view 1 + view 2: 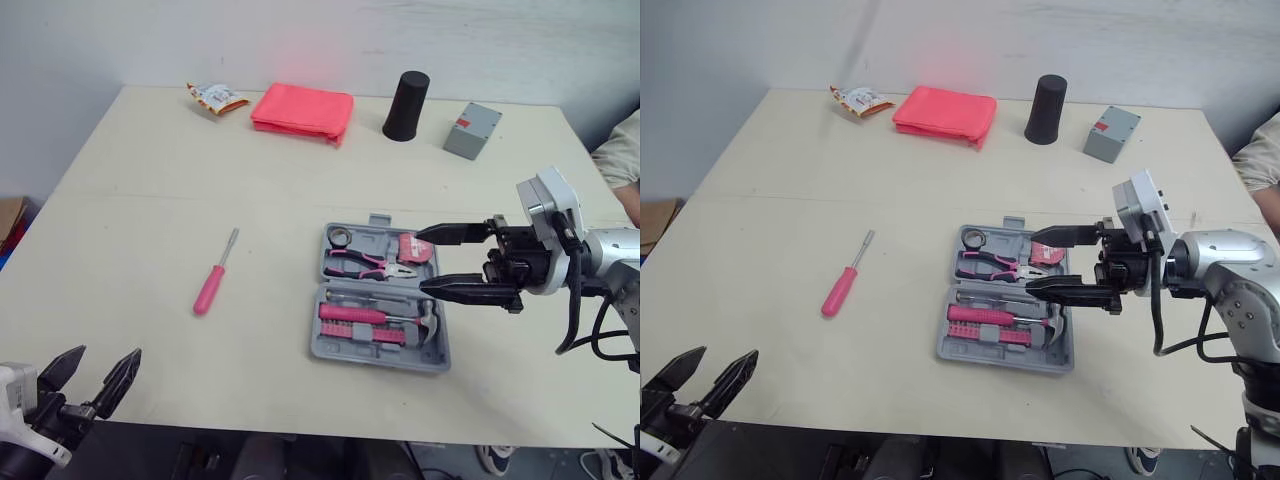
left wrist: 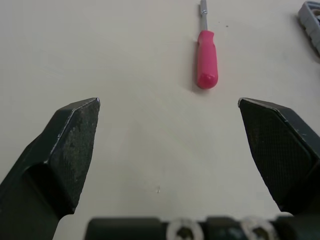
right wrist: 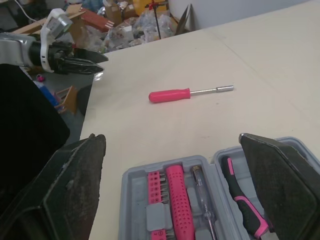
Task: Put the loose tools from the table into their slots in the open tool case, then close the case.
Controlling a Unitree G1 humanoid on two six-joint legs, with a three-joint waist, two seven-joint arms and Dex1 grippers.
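- Nearest the camera, at the near left corner of the tabletop (image 1: 150, 180), the robot's left claw (image 1: 110, 351) hangs with its two black fingers spread wide and nothing between them.
- Ahead of that claw and a little to its right lies a pink-handled screwdriver (image 1: 210, 288), the one loose tool on the tabletop. It rests flat, well apart from everything else.
- Its long axis runs away from the robot, leaning slightly rightward. The fat pink handle is the nearer end, and the thin metal shaft points toward the far wall.
- To the screwdriver's right, well apart, sits the open grey tool case (image 1: 380, 356), both halves lying flat. Pliers (image 1: 365, 264) and a hammer (image 1: 425, 322) already sit in slots inside.
- The right claw (image 1: 420, 262) reaches in over the case's right side, fingers open and empty, pointing left toward the screwdriver.
- By this layout, the left claw looks the nearer one to the screwdriver, since the case lies between the tool and the right arm. A grasp across the handle seems the likeliest next move.
- Along the far edge sit a folded pink cloth (image 1: 302, 112), a black cup (image 1: 406, 104) and a small grey box (image 1: 472, 131).
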